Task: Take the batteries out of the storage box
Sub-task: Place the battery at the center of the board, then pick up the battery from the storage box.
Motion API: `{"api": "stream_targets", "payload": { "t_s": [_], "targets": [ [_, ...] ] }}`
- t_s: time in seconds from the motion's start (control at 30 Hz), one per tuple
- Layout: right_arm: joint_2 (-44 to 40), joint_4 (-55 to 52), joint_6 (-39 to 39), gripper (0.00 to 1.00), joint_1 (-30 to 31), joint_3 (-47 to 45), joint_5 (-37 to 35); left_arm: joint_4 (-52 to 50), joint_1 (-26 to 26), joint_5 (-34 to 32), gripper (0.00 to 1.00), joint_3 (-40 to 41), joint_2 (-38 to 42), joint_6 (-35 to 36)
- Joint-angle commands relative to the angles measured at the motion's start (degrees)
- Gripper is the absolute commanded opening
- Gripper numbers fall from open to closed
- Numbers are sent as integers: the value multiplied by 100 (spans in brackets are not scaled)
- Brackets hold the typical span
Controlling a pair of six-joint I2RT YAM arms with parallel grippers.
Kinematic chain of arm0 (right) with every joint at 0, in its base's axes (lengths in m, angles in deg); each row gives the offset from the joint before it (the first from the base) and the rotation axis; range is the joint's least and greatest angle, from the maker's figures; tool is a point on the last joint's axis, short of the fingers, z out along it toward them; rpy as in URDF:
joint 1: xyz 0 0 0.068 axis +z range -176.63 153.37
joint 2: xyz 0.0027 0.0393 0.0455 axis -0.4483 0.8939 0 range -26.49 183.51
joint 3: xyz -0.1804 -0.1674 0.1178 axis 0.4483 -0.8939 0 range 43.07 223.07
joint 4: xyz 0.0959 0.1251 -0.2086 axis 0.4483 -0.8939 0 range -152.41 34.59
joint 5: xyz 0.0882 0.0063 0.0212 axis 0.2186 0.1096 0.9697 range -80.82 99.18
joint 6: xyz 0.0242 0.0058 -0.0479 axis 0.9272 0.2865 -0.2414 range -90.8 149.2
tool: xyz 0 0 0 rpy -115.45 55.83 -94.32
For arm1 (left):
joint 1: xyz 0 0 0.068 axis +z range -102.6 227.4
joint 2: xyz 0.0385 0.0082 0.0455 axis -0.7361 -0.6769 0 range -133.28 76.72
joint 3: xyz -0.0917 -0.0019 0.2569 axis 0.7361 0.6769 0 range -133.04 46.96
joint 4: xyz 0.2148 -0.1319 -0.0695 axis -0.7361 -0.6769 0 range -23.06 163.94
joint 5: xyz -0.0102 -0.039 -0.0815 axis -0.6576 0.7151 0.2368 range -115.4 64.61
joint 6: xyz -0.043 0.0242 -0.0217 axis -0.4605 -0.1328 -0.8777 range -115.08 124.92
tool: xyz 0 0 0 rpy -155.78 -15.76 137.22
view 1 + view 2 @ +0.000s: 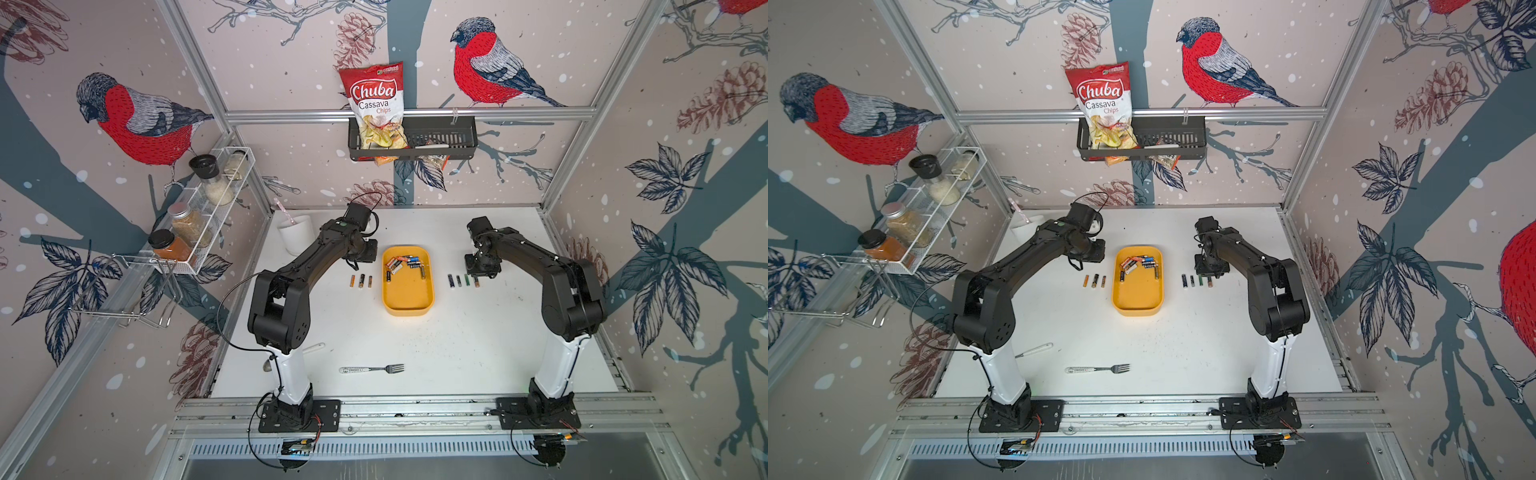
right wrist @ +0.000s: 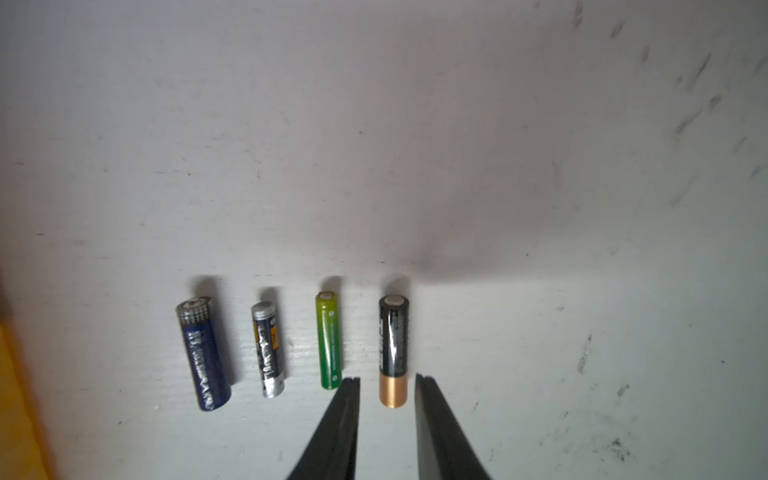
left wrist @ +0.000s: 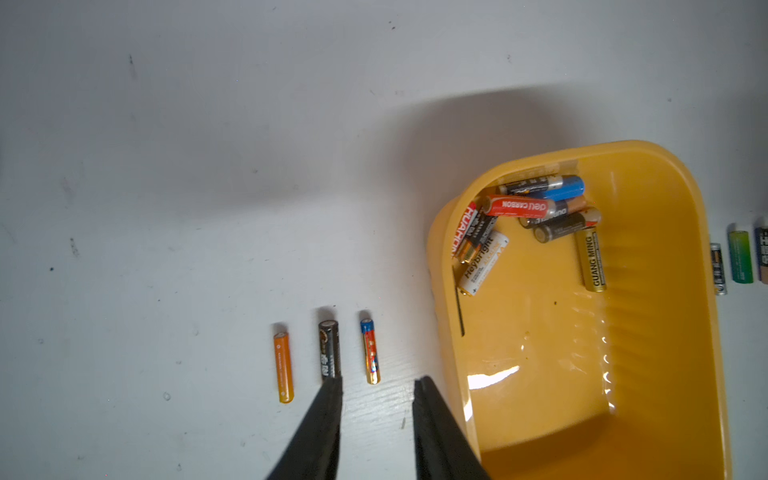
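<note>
Currently we count: storage box (image 3: 561, 395), one; batteries (image 3: 328, 351) left of it, three; batteries (image 2: 330, 340) right of it, four; inside, an uncounted heap (image 3: 523, 208); left claw (image 3: 379, 388) and right claw (image 2: 387, 380) both parted, gripping nothing.

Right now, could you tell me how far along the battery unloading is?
Done: three batteries lie left of the yellow box, four batteries right of it. In hand: nothing; the open right fingers straddle the black-and-copper battery, the left fingers hang open, empty. Left: the pile inside the box.

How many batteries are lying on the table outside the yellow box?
7: a row of three left of the yellow box, a row of four right of it.
</note>
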Motion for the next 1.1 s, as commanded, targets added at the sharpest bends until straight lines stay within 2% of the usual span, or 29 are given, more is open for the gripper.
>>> {"api": "stream_targets", "payload": {
  "t_s": [0.0,0.2,0.33,0.57,1.07],
  "targets": [
    [-53,-154,101,30,47,136,-19,-479,-209,-462,34,-345,-122,15],
    [-43,-194,137,30,116,317,24,-774,-723,-885,34,-923,-447,-62],
    [-82,-226,147,30,140,397,57,-654,-923,-785,34,-1011,-730,-48],
    [-160,-270,141,30,153,442,87,-414,-970,-376,34,-1267,-1244,100],
    [-79,-377,138,30,177,680,112,-432,-986,-183,34,-1755,-2055,283]
  ]
}}
